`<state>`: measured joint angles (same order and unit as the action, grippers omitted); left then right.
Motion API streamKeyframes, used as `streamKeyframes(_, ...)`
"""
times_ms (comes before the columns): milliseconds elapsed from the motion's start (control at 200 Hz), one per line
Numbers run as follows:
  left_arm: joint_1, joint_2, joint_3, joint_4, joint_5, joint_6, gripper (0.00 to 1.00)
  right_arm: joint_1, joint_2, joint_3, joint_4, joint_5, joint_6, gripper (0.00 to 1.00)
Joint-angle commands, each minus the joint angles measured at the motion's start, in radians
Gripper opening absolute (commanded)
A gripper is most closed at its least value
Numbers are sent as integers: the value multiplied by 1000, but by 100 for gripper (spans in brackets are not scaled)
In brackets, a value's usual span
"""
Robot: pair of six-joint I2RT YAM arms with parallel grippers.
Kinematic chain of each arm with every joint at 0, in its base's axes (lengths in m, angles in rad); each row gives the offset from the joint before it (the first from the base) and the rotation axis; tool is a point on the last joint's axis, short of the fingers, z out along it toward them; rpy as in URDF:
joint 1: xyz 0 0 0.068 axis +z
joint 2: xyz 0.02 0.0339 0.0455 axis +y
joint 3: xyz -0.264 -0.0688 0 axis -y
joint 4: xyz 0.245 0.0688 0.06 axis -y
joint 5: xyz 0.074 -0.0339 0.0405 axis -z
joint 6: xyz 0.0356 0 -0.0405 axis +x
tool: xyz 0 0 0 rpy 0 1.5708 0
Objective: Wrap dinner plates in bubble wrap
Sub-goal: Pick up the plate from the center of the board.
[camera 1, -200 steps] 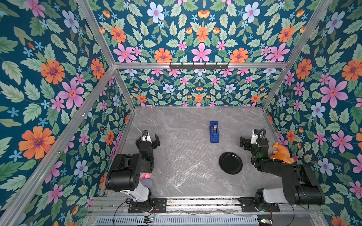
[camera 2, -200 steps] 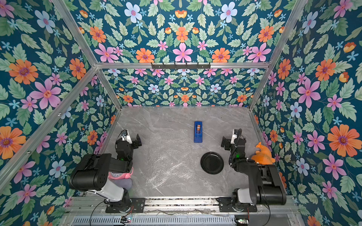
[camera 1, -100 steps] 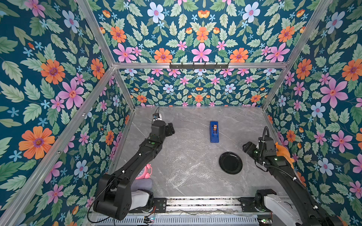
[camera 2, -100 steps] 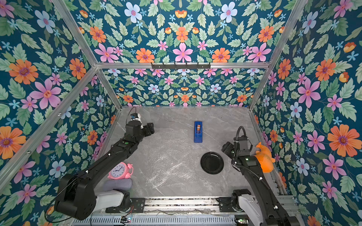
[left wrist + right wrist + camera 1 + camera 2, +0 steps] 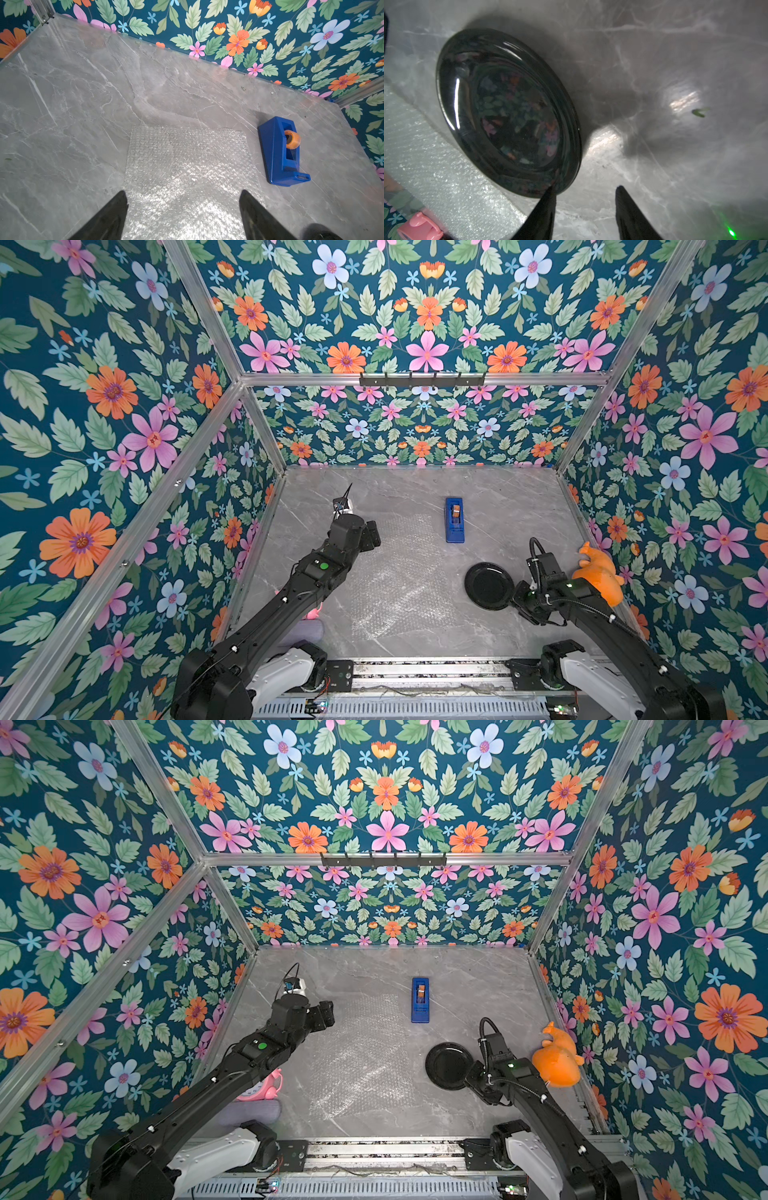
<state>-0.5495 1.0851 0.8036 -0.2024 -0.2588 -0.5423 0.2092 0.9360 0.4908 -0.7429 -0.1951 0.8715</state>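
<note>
Black plate (image 5: 489, 585) (image 5: 508, 112) lying flat on the grey table (image 5: 519, 497), just beside the right edge of the bubble wrap (image 5: 399, 580) (image 5: 187, 166). Bubble wrap spread flat in the middle of the table. Right claw (image 5: 584, 188) down low by the plate's rim, about half open, nothing held. One finger (image 5: 548, 199) right at the rim; touching or not, hard to tell. Left claw (image 5: 182, 193) up over the far left part of the bubble wrap, wide open, empty. Blue tape holder (image 5: 454, 519) near the wrap's far right corner. Orange toy (image 5: 598, 572) by the right wall. Pink clock (image 5: 259, 1085) at the near left side.
</note>
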Motion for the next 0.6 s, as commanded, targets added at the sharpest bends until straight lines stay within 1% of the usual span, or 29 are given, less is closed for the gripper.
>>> streamKeyframes(0,3,29,35,-35,-32,-31,82,1,54,-14,107,-30,25,48)
streamKeyframes(135,3,45,34,-7,19,-72,79,1,124,-9,178,-37,18,45)
streamKeyframes(205,3,61,33,2,39,-80,78,2,148,-12,187,-23,21,39)
streamKeyframes(305,3,87,39,-14,48,-92,76,1,167,-39,226,-22,30,34)
streamKeyframes(390,2,88,31,-17,52,-101,75,1,178,-58,244,-26,36,27)
streamKeyframes(465,3,80,28,-24,46,-102,74,1,170,-61,238,-24,38,15)
streamKeyframes(505,3,73,27,-29,42,-102,73,1,153,-59,225,-22,32,11)
streamKeyframes(595,3,59,17,-28,37,-102,73,1,91,-44,179,-29,19,4)
